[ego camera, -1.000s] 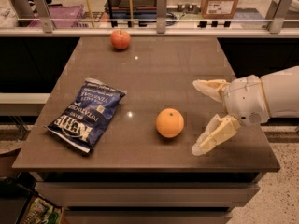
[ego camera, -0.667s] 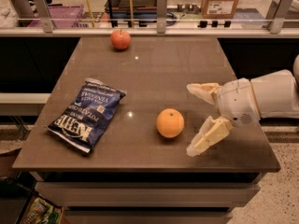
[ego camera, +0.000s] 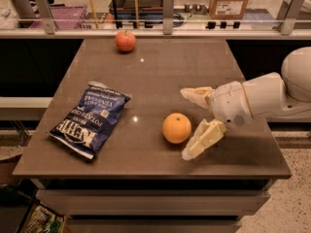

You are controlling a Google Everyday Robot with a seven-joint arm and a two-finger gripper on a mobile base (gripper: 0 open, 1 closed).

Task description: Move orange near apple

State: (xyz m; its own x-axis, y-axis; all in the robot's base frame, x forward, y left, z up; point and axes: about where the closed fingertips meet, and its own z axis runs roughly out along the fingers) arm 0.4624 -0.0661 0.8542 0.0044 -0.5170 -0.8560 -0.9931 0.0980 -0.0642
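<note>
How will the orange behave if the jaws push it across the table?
The orange is round and rests on a smooth, glossy tabletop, so it will probably roll when nudged. Its skin looks firm, so it should hold shape in a grasp. The gripper is open close beside it, near the table's front edge.

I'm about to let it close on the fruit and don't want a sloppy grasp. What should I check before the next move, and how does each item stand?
1. End effector open wide enough for the orange: ok, its fingers are spread well apart.
2. Orange fully between the fingers: not ok, the tips reach only its right edge.
3. Orange free of neighbours: ok, the chip bag lies apart on its left.
4. Route to the apple at the far edge: ok, nothing lies between them on the table.
5. Lower finger clear of the tabletop: cannot tell.
</note>
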